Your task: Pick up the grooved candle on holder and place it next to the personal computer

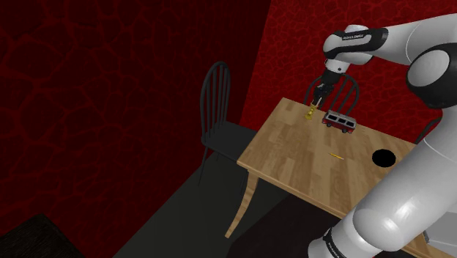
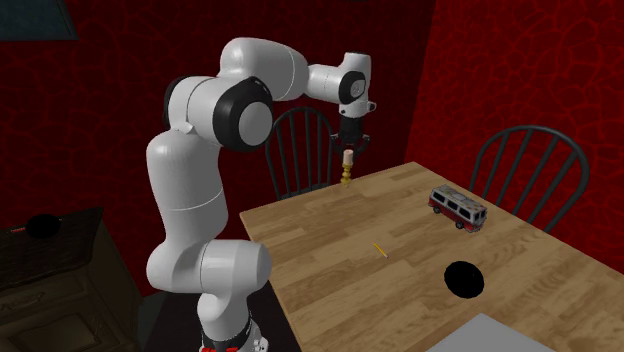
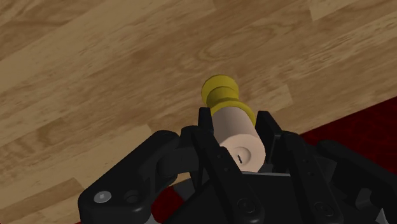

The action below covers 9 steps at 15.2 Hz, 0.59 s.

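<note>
A cream candle (image 3: pixel 238 137) on a yellow holder (image 3: pixel 219 92) stands between my black fingers (image 3: pixel 205 124), and the gripper (image 3: pixel 236 121) is shut on the candle's body. In the shoulder view the gripper (image 1: pixel 318 99) holds the candle (image 1: pixel 313 111) upright at the wooden table's (image 1: pixel 293 154) far corner. The holder's foot is at or just over the wood; I cannot tell which. From the second exterior view the candle (image 2: pixel 347 165) hangs under the gripper (image 2: pixel 350 145) near the table's back edge. A pale grey flat slab (image 2: pixel 495 335) lies at the table's near end.
A red and white toy bus (image 1: pixel 340 121) stands close beside the candle. A black disc (image 1: pixel 384 157) and a small yellow sliver (image 1: pixel 336 155) lie mid-table. Dark spindle-back chairs (image 1: pixel 220 124) (image 2: pixel 530 165) stand around the table. Red walls are close behind.
</note>
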### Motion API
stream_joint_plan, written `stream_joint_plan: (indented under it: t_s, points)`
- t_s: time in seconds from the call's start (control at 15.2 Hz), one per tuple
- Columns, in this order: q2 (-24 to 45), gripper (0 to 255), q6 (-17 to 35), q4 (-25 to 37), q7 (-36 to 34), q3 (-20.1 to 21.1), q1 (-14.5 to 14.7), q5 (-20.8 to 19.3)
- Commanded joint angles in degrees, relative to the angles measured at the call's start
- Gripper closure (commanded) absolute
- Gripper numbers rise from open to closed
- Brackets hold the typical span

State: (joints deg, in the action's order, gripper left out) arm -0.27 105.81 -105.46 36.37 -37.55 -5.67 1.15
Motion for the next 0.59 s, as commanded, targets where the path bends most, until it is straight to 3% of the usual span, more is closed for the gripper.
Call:
stream_joint_plan:
  t_s: [0.0, 0.46, 0.53]
  points:
    - [-0.1, 255, -1.6, 1.4, 0.0, 0.0, 0.0, -0.1]
    - [0.0, 255, -6.7, 6.7, -0.1, 0.0, 0.0, 0.0]
    - [-2.1, 255, -6.3, 4.6, -0.1, -0.1, -0.2, -1.3]
